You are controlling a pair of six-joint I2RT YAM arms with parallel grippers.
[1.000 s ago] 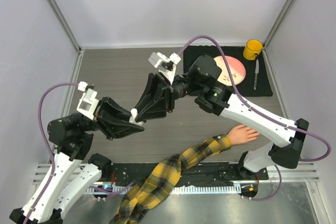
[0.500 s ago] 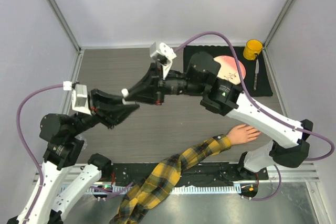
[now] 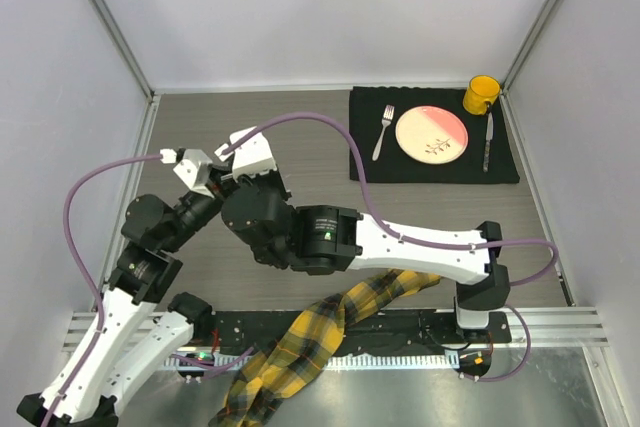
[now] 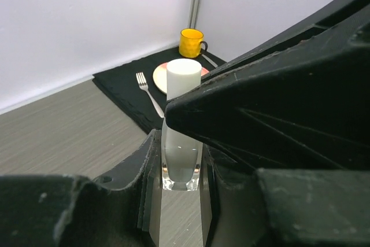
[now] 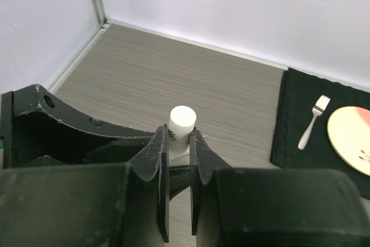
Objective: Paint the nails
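over the last second the right arm (image 3: pixel 400 242) has swung round, its gripper moving a little up near the left centre of the top view. its long white link now lies across the middle and covers the spot where the dummy hand showed. the left arm (image 3: pixel 150 247) has folded back toward the left edge, its wrist meeting the other at mid left. the plaid sleeve (image 3: pixel 300 337) trails off the bottom centre, so the nails are out of sight under the right arm and, by my judgement, not yet painted. the black mat (image 3: pixel 440 172) with its plate (image 3: pixel 431 133) and yellow mug (image 3: pixel 481 94) sits untouched at upper right. the 2 grippers meet on 1 small clear bottle (image 4: pixel 181 154). the left gripper (image 4: pixel 180 177) is clamped on its glass base and holds it upright. the right gripper (image 5: pixel 179 143), loose a second ago, has pinched together on the white cap (image 5: pixel 182 118). this looks like the uncapping step, with brushing to come after.
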